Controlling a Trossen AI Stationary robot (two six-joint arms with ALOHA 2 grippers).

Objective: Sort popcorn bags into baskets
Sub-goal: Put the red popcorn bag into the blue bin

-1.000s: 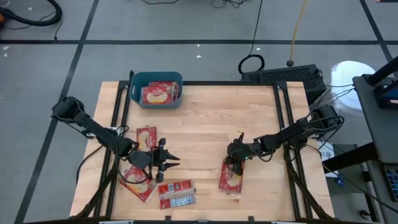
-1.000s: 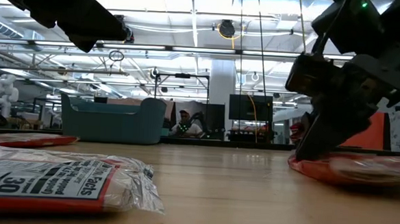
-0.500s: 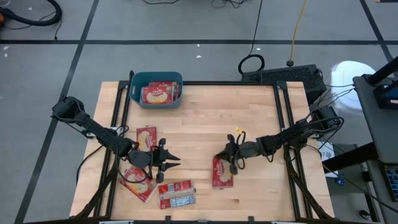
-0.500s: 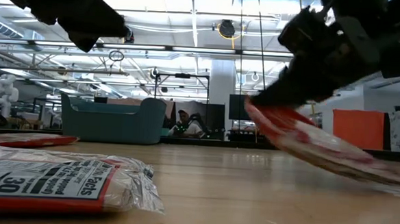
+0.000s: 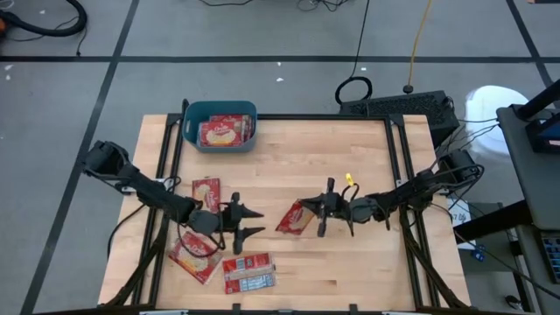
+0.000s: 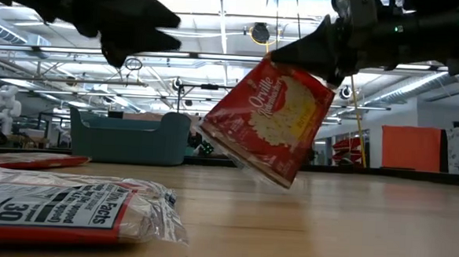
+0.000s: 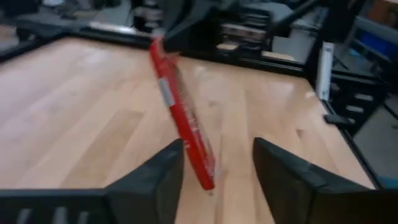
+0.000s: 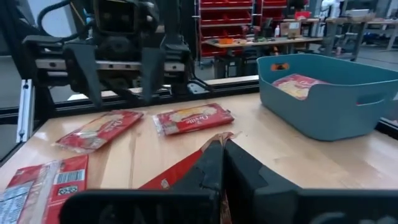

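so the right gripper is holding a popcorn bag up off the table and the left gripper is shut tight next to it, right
Not quite. The right gripper does hold a popcorn bag clear of the table, as the low view shows. But the left gripper is not shut: in the left wrist view its fingers stand apart, with the hanging bag in front of them.

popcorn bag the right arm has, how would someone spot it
Find the teal basket at the table's far edge, then look toward the middle of the table. There the right end effector, shut, pinches a red popcorn bag. It alone hangs tilted off the wood; the others lie flat.
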